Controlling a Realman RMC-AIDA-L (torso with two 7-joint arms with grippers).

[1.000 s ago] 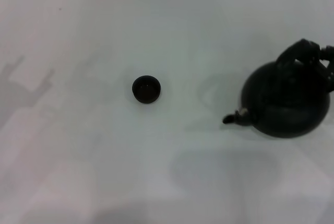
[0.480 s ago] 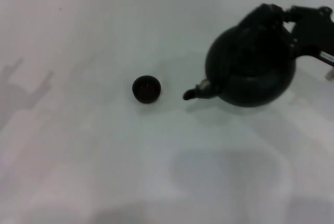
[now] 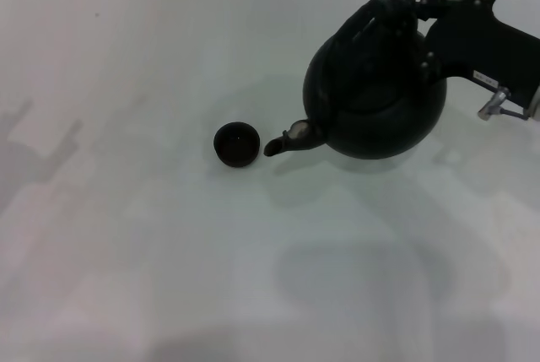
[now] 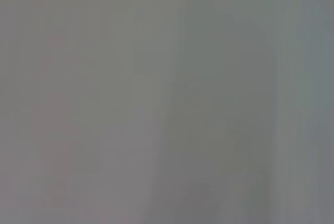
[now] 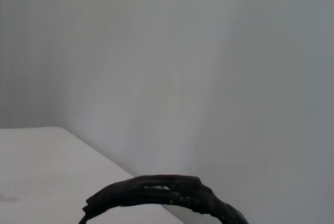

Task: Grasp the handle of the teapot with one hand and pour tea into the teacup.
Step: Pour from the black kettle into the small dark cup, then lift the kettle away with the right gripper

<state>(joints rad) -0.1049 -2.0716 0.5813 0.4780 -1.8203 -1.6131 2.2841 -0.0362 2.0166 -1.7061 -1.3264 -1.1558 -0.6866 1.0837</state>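
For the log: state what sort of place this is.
Probably a robot test bench rather than a kitchen: a plain white table holds only a black teapot and a small teacup, with the right gripper at the handle.

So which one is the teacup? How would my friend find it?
Start at the big round black teapot, which the right gripper holds up by its handle. Follow its spout toward the robot's left. Just past the spout's tip, the teacup sits on the white table: tiny, dark, bowl-shaped, with no handle.
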